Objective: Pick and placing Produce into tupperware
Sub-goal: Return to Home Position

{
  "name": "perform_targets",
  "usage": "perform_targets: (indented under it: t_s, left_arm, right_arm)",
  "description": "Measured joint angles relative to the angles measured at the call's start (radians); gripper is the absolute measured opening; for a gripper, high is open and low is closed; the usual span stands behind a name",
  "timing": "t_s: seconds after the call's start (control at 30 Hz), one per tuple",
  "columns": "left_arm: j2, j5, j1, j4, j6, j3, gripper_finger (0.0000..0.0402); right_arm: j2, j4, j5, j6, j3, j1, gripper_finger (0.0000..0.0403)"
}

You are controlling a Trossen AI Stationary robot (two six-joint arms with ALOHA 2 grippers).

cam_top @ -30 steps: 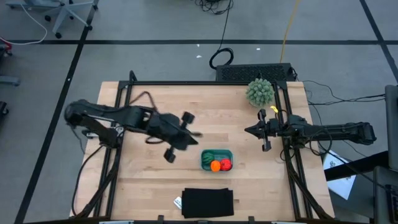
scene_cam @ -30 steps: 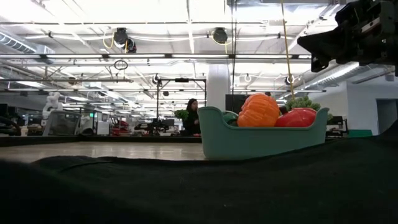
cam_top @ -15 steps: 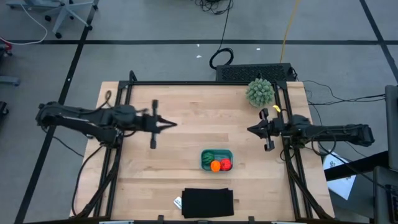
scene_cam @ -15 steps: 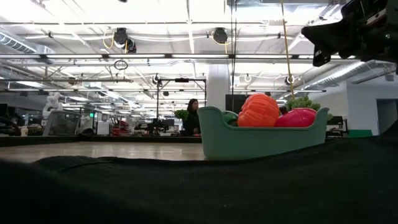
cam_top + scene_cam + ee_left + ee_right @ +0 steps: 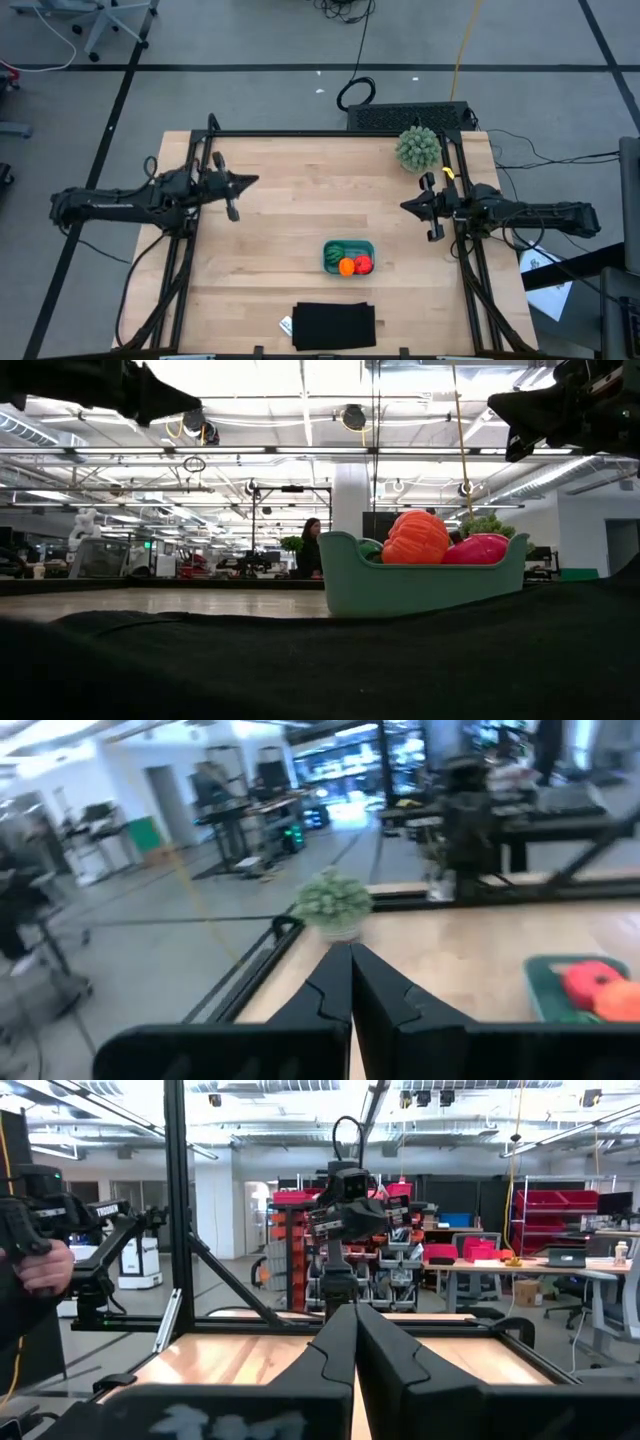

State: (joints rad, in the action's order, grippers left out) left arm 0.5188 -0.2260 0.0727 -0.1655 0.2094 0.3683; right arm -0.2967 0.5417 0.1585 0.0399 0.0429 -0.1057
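1. I see the tupperware (image 5: 326, 262) as a small, shallow teal-blue container with rounded corners. It sits flat and upright on my wooden table (image 5: 300, 205), a little right of centre, with its long side running left to right.
2. The watermelon (image 5: 338, 251) is round, dark green and striped. It lies inside the tupperware toward its left end, and from table height only a sliver shows over the rim.
3. The orange piece (image 5: 347, 266) is round and ribbed. It sits inside, mid-container, and rises well above the rim.
4. The red piece (image 5: 363, 264) is smooth and rounded. It lies inside at the right end, touching the orange piece.
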Motion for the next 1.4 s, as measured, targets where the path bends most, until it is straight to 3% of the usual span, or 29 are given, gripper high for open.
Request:
perform_targets:
  t_s: [0.07,0.17,0.27,0.43,0.6,0.73,0.97,1.27,1.4]
  left_arm:
    - [-0.033,0.030,0.029,0.018,-0.032,-0.009,0.0000]
    - [-0.064,0.182,0.040,0.045,-0.045,-0.021,0.0000]
    - [-0.068,0.212,0.016,0.077,-0.072,-0.023,0.0000]
    - [-0.068,0.141,-0.070,0.176,-0.084,-0.025,0.0000]
    - [-0.075,-0.066,-0.182,0.231,-0.033,-0.025,0.0000]
    - [-0.100,-0.082,-0.217,0.192,0.018,-0.042,0.0000]
    - [-0.199,0.077,-0.196,0.001,0.114,-0.181,0.0000]
    - [-0.241,0.329,-0.131,0.021,0.084,-0.231,0.0000]
    - [-0.241,0.332,-0.121,0.050,0.066,-0.249,0.0000]
  right_arm:
    - [0.002,-0.001,0.000,0.000,0.000,0.000,0.0000]
    - [0.009,0.000,0.000,0.001,0.000,0.000,0.0000]
    - [0.018,-0.001,0.000,0.002,0.000,0.000,0.0000]
    - [0.031,-0.008,0.000,0.008,0.000,0.000,0.0000]
    - [0.031,-0.011,0.000,0.024,0.000,0.000,0.0000]
    - [0.031,-0.016,0.000,0.022,0.000,0.000,0.0000]
    - [0.031,-0.023,0.001,0.002,0.000,0.000,0.0000]
    - [0.031,-0.042,0.007,-0.005,0.000,0.000,0.0000]
    - [0.031,-0.049,0.008,0.000,0.000,0.001,0.0000]
